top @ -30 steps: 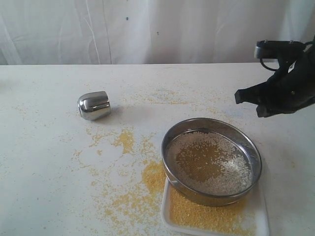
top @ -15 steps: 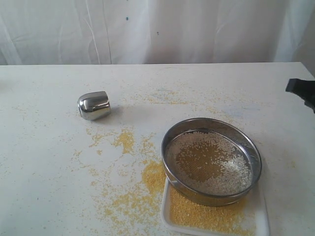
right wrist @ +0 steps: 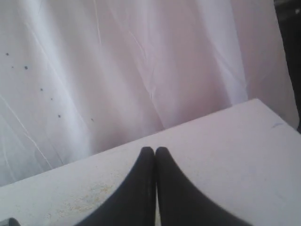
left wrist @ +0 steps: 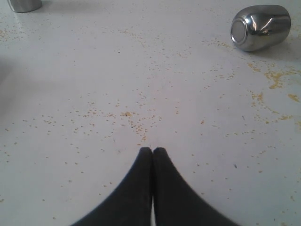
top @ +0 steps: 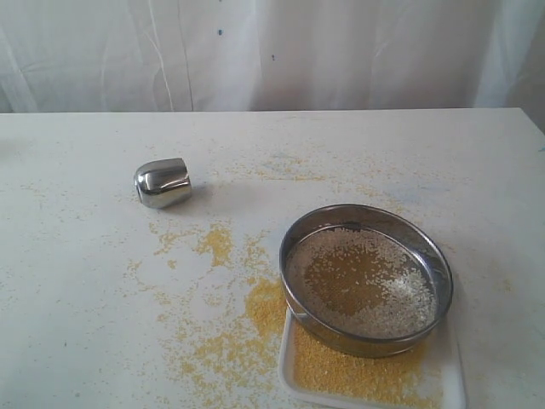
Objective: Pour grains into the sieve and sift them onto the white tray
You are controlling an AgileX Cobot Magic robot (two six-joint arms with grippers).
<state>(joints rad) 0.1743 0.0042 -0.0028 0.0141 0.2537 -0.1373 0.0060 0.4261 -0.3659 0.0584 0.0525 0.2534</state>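
One sieve over the white tray, steel cup well apart

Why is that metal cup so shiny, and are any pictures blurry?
Exterior view: the steel cup mirrors the bright, even light, shadow faint; the rim of the sieve glints. Left wrist view: fairly sharp, left gripper a flat black shape. Right wrist view: soft, washed out, curtain hazy behind the right gripper.

right hand withdrawn, gone from the exterior view
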